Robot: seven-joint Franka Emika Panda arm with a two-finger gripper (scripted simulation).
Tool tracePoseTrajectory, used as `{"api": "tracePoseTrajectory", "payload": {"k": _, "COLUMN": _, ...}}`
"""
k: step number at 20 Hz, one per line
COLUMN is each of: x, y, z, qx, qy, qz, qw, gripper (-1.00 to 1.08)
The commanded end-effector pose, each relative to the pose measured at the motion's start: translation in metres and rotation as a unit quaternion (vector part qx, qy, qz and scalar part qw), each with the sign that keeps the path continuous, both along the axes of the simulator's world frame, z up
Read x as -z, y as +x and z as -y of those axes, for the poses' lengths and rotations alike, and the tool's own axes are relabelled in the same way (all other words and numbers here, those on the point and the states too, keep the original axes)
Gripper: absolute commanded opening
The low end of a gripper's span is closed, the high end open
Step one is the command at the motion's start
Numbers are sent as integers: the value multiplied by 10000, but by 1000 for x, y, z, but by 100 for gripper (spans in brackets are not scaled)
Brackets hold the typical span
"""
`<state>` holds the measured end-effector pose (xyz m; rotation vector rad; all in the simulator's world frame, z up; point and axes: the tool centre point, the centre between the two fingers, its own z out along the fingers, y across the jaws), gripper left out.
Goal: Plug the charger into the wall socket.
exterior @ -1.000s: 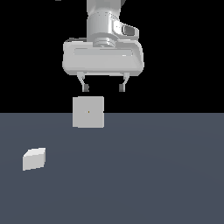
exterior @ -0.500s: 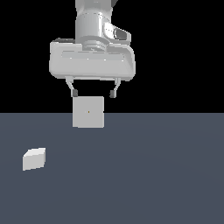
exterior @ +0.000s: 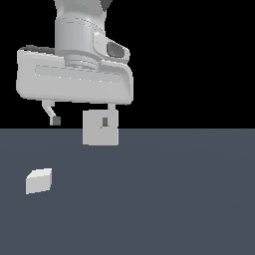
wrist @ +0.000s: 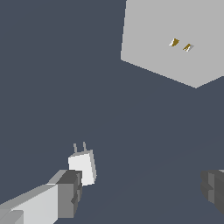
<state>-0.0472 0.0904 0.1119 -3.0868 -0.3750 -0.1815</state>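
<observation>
The charger [exterior: 39, 180] is a small off-white block lying on the dark floor at the exterior view's left. In the wrist view it [wrist: 83, 167] shows two thin prongs and sits just beside one fingertip [wrist: 68, 192], below it. The wall socket [exterior: 100, 133] is an upright off-white square plate behind the gripper. In the wrist view it [wrist: 153, 35] shows two small yellowish slots. My gripper [exterior: 80, 121] hangs high above the floor, open and empty. One finger [exterior: 105, 121] overlaps the socket in the exterior view. The gripper also shows in the wrist view [wrist: 142, 190].
The dark grey floor [exterior: 174, 199] spreads flat around both objects. The background above it is black.
The gripper has moved toward the exterior view's left and looks larger, closer to the camera. It stays open. The charger and the socket have not moved.
</observation>
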Motion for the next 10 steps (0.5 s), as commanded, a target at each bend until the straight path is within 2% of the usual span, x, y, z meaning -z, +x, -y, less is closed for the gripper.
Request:
{"api": "tracePoseTrajectory", "payload": {"k": 1, "x": 9, "y": -8, "z": -12, "qx": -199, "qy": 31, "qz": 120, "qw": 9997, "gripper": 100}}
{"api": "tracePoseTrajectory", "payload": {"k": 10, "x": 37, "y": -29, "z": -44, "qx": -745, "qy": 115, "qz": 445, "qw": 9962, "gripper": 100}}
